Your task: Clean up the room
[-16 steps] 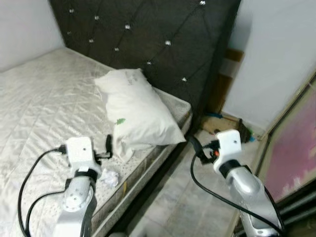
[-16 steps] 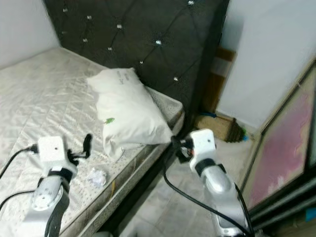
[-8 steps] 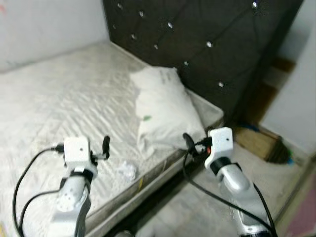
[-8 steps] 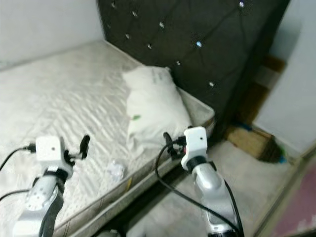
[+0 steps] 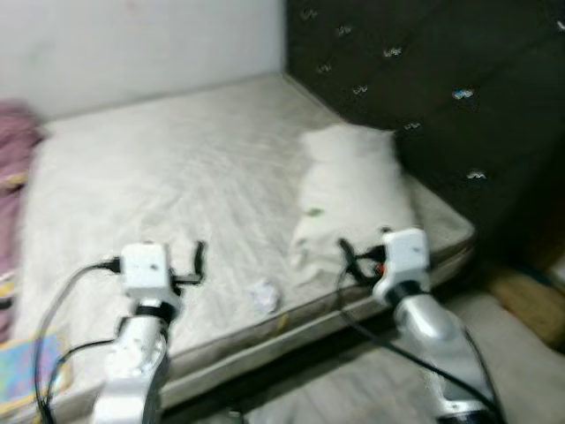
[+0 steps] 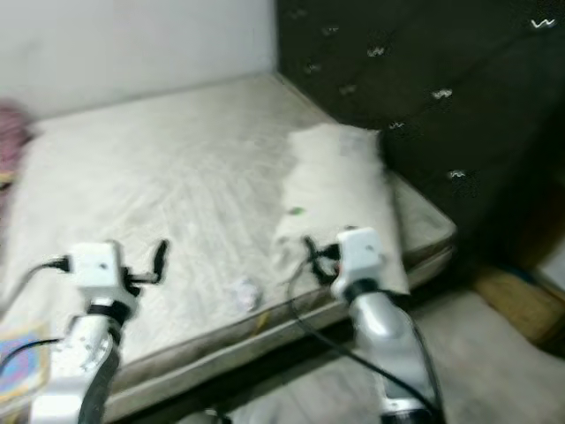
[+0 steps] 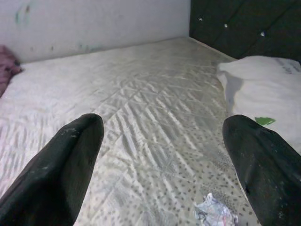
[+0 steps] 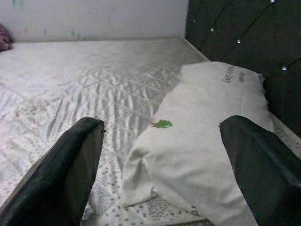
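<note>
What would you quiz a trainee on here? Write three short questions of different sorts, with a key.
1. True or false: the crumpled wrapper lies on the mattress near its front edge, between the two arms.
2. Multiple choice: the white pillow lies (A) on the floor, (B) on the mattress beside the dark tufted headboard, (C) on top of the pink cloth.
3. Short answer: how do the fingers of the left gripper and the right gripper stand in the wrist views?

Key
1. True.
2. B.
3. Both are spread wide with nothing between them; the left looks toward the wrapper, the right toward the pillow.
</note>
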Controlling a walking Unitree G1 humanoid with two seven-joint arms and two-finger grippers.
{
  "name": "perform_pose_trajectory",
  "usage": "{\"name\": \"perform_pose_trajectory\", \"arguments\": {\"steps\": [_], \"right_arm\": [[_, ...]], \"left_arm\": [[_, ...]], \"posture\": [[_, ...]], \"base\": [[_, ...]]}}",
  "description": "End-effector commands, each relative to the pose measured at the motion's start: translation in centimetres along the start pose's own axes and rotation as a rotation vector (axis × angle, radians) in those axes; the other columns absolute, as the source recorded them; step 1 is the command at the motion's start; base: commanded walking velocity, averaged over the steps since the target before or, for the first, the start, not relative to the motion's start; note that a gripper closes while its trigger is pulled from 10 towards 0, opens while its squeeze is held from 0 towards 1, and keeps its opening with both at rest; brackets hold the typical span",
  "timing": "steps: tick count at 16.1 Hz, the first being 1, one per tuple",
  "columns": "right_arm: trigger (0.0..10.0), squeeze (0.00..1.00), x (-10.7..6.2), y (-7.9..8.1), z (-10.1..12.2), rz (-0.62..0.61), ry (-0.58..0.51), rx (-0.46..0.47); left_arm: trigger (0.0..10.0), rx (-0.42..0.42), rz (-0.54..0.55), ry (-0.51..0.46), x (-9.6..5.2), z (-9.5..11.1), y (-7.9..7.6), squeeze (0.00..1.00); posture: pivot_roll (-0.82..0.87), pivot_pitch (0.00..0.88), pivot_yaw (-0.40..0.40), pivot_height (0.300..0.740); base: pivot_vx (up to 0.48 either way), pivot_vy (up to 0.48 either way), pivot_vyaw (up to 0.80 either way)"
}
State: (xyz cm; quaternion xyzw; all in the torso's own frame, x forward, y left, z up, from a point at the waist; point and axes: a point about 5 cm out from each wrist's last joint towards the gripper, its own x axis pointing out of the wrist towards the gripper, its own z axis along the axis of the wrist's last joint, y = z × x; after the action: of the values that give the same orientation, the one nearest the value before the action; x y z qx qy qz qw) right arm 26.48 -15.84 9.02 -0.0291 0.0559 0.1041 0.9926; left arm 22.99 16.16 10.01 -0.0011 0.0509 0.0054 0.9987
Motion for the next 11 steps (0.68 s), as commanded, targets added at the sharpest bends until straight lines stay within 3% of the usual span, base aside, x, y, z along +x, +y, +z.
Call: {"name": "perform_pose_trajectory", "arguments": {"steps": [1,11], "right_arm": [[10.0,0.00,0.33,0.75,0.47,0.018,-0.019,0.016],[10.0,0.00,0.48,0.48,1.14,-0.002,-0.049,0.035]], "left_arm": [[10.0,0.011,0.013,-0.005,-0.02,0.26,0.69,0.00],[10.0,-0.027,-0.038,-0.011,0.02,0.49,0.14,0.00]], "posture": [[0.04,0.015,0.008,0.740],[0.03,0.029,0.016,0.740]], "base": [[0.000,0.000,0.80],[0.000,0.000,0.80]]}}
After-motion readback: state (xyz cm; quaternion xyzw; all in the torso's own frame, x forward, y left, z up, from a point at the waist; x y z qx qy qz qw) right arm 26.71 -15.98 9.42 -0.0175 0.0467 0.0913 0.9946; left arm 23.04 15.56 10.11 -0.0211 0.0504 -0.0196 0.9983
